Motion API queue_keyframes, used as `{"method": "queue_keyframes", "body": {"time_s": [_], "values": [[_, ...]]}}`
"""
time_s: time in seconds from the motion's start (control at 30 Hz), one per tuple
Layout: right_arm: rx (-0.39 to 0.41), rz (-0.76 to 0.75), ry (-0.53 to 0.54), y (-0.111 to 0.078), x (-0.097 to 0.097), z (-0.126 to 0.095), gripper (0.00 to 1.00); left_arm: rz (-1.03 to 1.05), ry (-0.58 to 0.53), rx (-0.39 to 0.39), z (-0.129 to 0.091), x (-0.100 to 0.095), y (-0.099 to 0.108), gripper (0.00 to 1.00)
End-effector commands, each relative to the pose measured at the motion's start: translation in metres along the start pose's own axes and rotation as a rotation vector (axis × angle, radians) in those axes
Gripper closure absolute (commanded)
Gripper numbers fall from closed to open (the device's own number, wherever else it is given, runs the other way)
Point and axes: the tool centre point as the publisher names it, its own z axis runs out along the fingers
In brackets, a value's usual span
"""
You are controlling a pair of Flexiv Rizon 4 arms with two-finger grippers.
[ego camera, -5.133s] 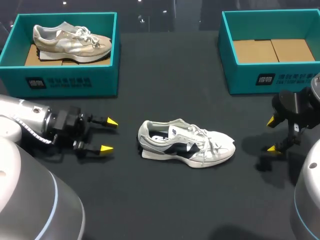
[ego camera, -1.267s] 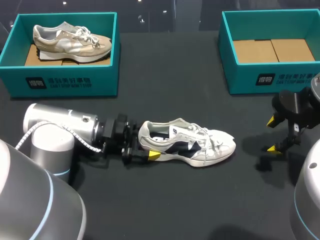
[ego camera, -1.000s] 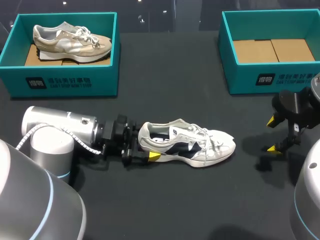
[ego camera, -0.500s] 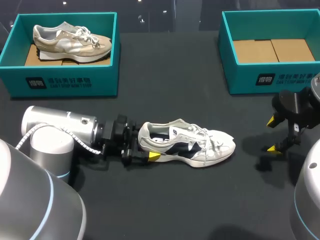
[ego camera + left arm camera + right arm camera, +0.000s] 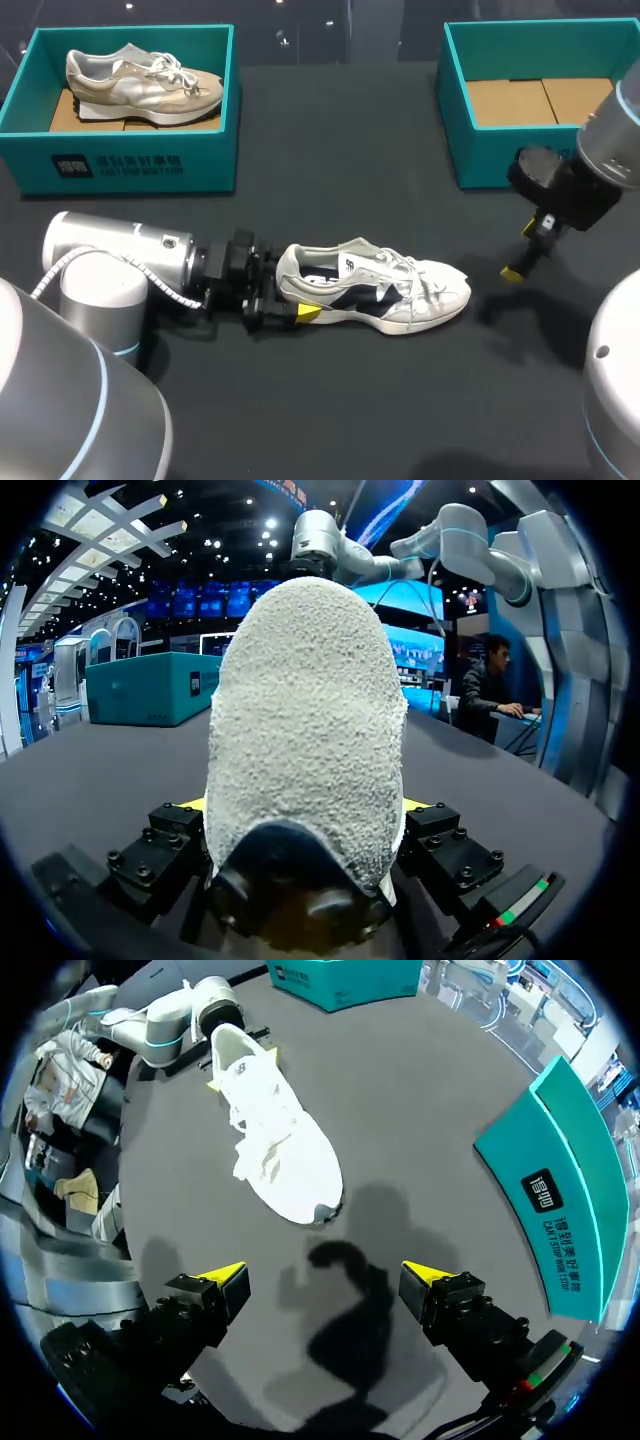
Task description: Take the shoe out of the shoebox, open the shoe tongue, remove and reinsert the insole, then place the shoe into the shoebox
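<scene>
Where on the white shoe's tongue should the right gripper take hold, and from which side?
Probably the top edge of the tongue, from above: the white shoe stands upright, opening up, laces cover it lower down, and the left gripper holds the heel.

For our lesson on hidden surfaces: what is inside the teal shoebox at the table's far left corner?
A beige shoe stands on its sole on the brown cardboard floor. The floor under the shoe is covered, and the shoebox's near wall hides the floor's front strip.

L claw [image 5: 299,296] clamped, arm low; R claw [image 5: 322,1273] agape, aloft.
</scene>
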Motion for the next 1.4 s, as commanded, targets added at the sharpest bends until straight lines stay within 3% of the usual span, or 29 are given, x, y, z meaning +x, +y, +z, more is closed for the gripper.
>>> {"method": "queue_keyframes", "body": {"time_s": [0.03, 0.23, 0.27, 0.33, 0.37, 0.5, 0.57, 1.0, 1.1, 1.2, 1.4], "values": [[0.04, 0.231, -0.108, 0.016, 0.028, -0.011, 0.0, 0.001, -0.003, 0.001, 0.0, 0.001, 0.0, 1.0], [0.036, 0.366, -0.177, 0.038, 0.061, -0.029, 0.0, 0.001, -0.003, 0.001, 0.0, 0.001, 0.0, 1.0], [0.079, 0.415, -0.192, 0.041, 0.065, -0.03, 0.0, 0.001, -0.003, 0.001, 0.0, 0.001, 0.0, 1.0], [0.08, 0.452, -0.197, 0.051, 0.073, -0.031, 0.0, 0.001, -0.003, 0.001, 0.0, 0.001, 0.0, 1.0], [0.107, 0.512, -0.209, 0.056, 0.077, -0.029, 0.0, 0.001, -0.003, 0.001, 0.0, 0.001, 0.0, 1.0], [0.077, 0.563, -0.209, 0.079, 0.092, -0.018, 0.0, 0.001, -0.003, 0.001, 0.0, 0.001, 0.0, 1.0], [0.032, 0.504, -0.177, 0.092, 0.1, -0.01, 0.0, 0.001, -0.003, 0.001, 0.0, 0.001, 0.0, 1.0], [0.032, 0.504, -0.177, 0.092, 0.1, -0.01, 0.0, 0.001, -0.003, 0.001, 0.0, 0.001, 0.0, 1.0], [0.116, 0.63, -0.219, 0.109, 0.107, -0.004, 0.0, 0.001, -0.003, 0.001, 0.0, 0.001, 0.0, 1.0], [0.149, 0.694, -0.257, 0.124, 0.115, 0.0, 0.0, 0.001, -0.003, 0.001, 0.0, 0.001, 0.0, 1.0], [0.148, 0.779, -0.306, 0.14, 0.128, 0.003, 0.0, 0.001, -0.003, 0.001, 0.0, 0.001, 0.0, 1.0]]}}
